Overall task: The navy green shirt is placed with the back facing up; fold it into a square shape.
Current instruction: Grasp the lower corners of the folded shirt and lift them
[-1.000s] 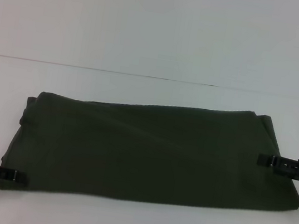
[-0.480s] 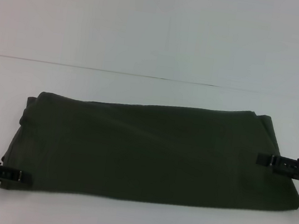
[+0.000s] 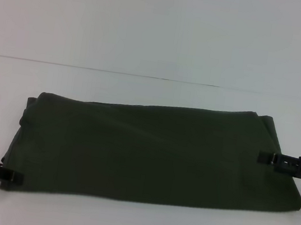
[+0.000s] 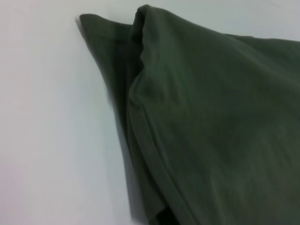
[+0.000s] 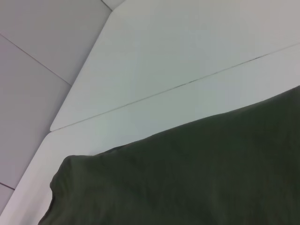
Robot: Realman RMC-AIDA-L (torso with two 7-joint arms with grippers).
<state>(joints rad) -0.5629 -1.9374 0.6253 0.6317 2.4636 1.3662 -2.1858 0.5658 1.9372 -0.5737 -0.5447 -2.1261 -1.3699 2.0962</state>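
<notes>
The navy green shirt, folded into a wide band on the white table, is now overlapped slightly further by the right gripper, while the left gripper has retreated slightly at its near-left corner; finger states cannot be told, suggesting grip adjustment before the next fold.

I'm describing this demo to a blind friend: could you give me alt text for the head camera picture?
A dark green shirt lies folded into a wide band on a white table. The left gripper sits at its near left corner and the right gripper at its right edge, the left one low at the cloth, the right one raised above it.
</notes>
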